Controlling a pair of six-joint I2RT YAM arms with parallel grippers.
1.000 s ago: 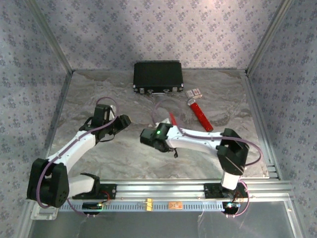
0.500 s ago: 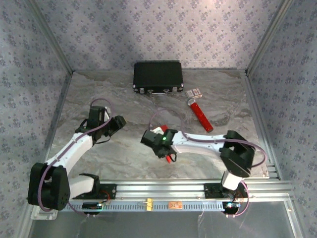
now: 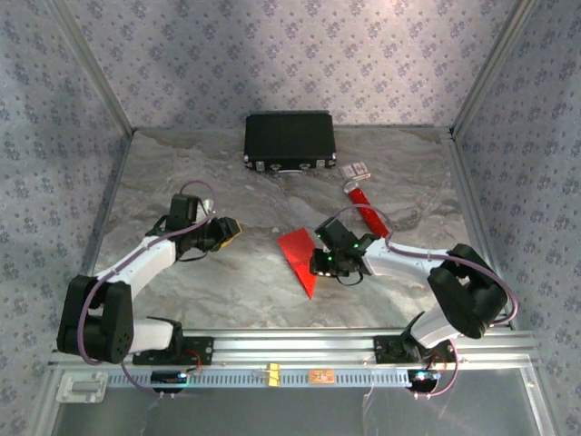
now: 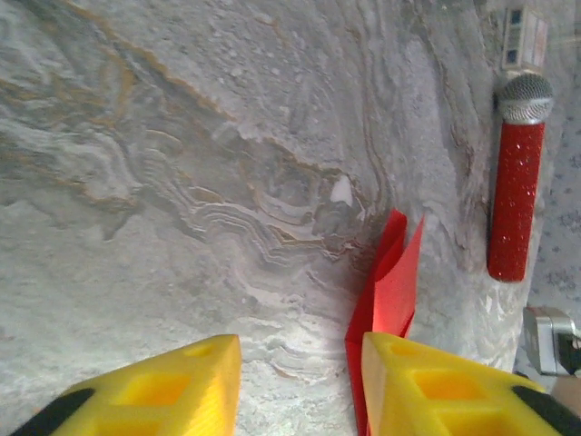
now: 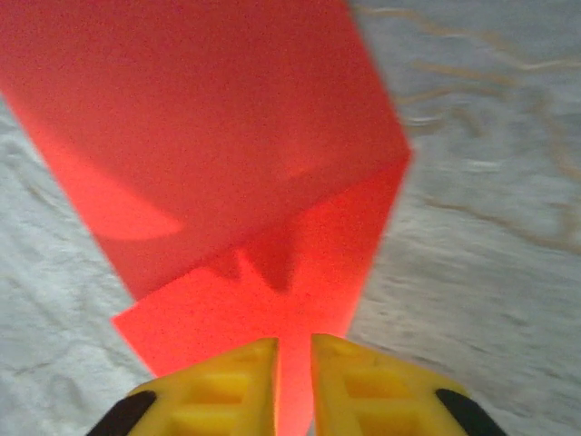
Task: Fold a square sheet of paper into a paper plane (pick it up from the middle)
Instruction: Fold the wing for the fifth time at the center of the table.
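where: creased red paper (image 3: 298, 251) lay well in front of the black case (image 3: 290, 139) | right gripper (image 3: 320, 262): nearly closed, empty, just above the paper, prob to pin the fold | left gripper (image 3: 232, 229): partly open, empty, front-left of the case, guess it was waiting its turn

Matt red paper sheet (image 3: 299, 252); marbled stone-look table (image 3: 182, 177), seemingly smooth; glittery red tube (image 4: 516, 195)
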